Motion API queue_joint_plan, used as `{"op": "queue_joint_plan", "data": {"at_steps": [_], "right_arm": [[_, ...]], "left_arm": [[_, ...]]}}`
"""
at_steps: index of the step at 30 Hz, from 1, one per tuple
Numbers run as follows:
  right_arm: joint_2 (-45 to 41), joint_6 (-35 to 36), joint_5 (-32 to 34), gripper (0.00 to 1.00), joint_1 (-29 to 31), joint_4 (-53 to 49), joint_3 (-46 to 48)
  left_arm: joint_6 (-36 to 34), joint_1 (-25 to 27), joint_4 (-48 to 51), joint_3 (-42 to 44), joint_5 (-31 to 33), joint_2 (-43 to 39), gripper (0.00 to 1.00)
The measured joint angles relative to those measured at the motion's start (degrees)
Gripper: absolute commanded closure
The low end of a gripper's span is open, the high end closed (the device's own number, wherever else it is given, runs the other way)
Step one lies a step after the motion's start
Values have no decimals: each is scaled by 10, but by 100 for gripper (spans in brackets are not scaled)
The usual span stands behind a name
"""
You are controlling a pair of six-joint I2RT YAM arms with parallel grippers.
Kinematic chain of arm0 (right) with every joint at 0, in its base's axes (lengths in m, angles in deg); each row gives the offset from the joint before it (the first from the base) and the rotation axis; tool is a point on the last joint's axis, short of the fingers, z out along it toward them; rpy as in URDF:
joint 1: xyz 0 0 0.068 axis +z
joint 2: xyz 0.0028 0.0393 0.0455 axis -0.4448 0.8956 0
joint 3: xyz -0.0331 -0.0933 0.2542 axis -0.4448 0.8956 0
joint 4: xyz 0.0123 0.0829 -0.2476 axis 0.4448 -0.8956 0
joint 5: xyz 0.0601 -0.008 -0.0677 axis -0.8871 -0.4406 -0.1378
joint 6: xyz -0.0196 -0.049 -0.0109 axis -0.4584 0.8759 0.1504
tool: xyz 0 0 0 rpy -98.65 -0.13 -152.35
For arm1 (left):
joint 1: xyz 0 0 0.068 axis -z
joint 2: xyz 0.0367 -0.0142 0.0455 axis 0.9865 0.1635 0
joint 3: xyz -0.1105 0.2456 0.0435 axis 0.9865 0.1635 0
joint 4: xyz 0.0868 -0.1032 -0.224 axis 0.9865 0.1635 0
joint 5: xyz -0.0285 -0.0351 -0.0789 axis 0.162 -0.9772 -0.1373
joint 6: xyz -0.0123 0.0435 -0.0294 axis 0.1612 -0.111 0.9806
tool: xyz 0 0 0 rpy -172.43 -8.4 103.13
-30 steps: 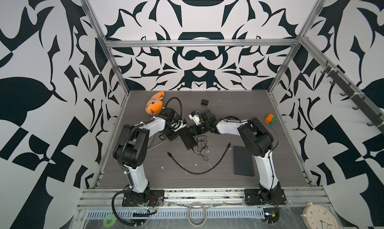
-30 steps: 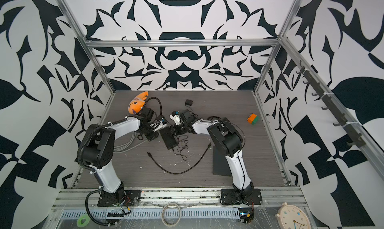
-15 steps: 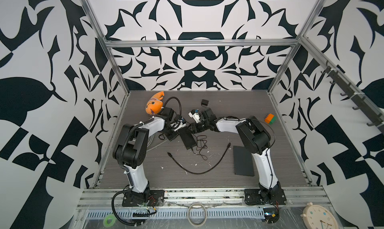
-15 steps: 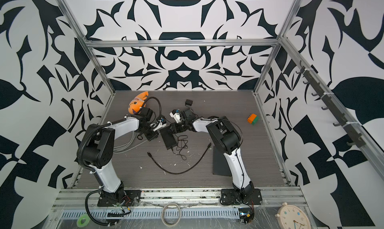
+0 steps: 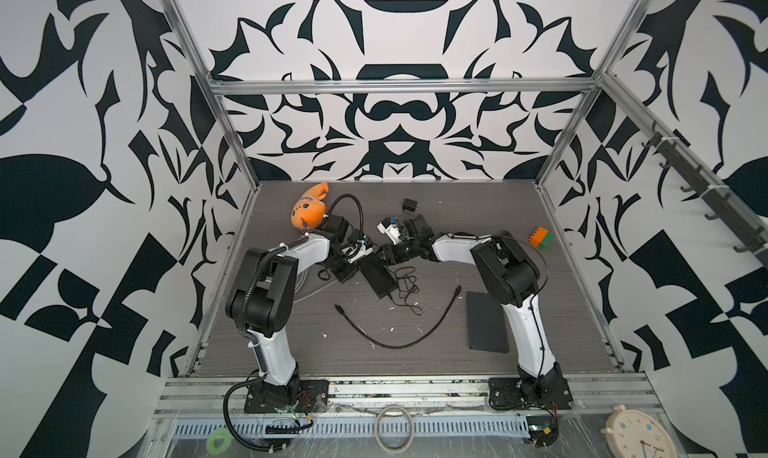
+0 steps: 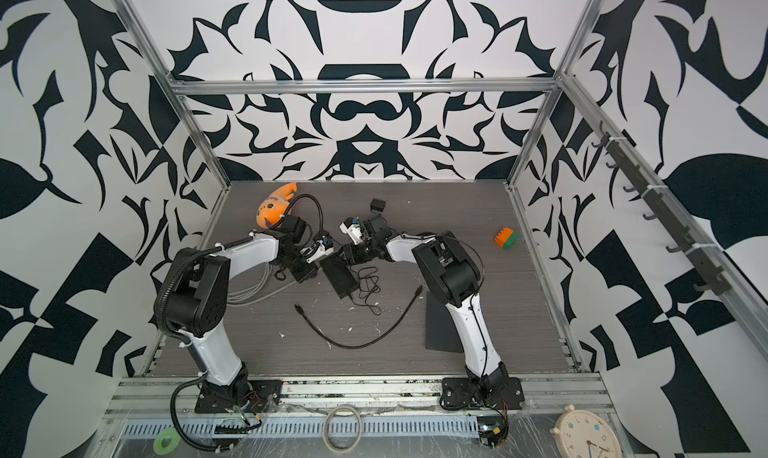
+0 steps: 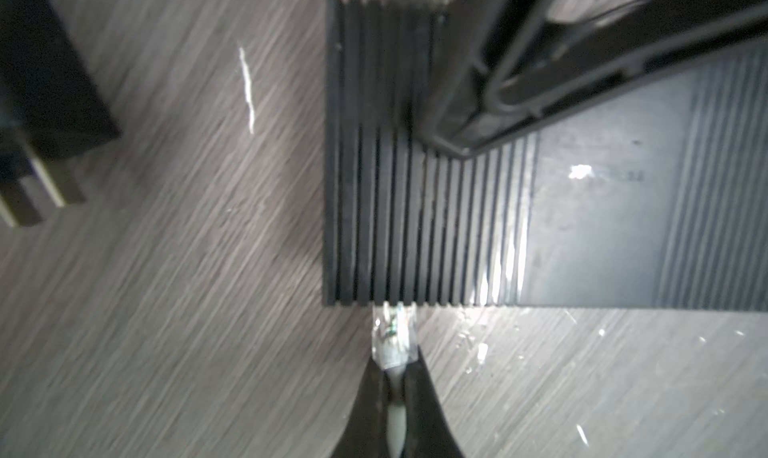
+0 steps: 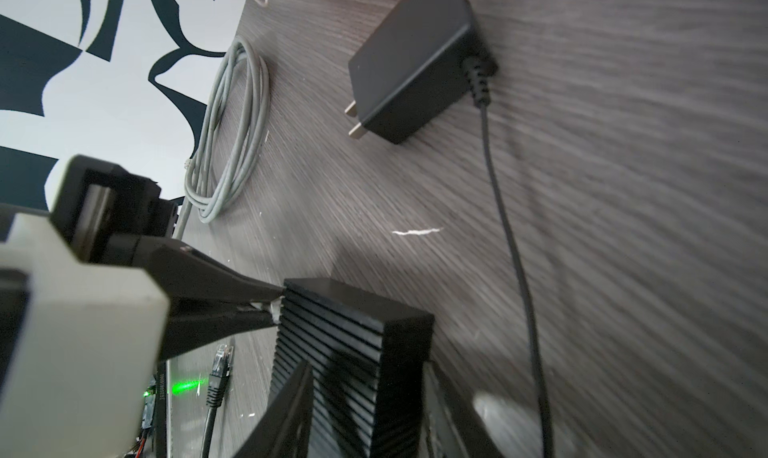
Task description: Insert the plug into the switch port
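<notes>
Plug [image 7: 395, 331]: its tip meets the side face of the switch [image 7: 582, 236], which lies on the table [image 5: 457, 211], nearer its far edge; how deep it sits is hidden.
My left gripper [image 7: 395, 377]: pinched tight on the plug's rear.
My right gripper [image 8: 368, 368]: part open, resting against the switch.
Risk: the plug may pivot in my thin pinch and jam on the port rim; a hard push may slide the switch.
</notes>
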Motion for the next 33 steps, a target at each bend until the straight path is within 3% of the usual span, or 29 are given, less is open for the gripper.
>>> {"op": "queue_joint_plan", "data": {"at_steps": [21, 33], "right_arm": [[36, 50, -79, 54, -18, -26, -42], [47, 99, -82, 55, -20, -99, -84]], "left_arm": [[31, 14, -24, 19, 27, -16, 98], [30, 15, -41, 23, 36, -13, 97]]}}
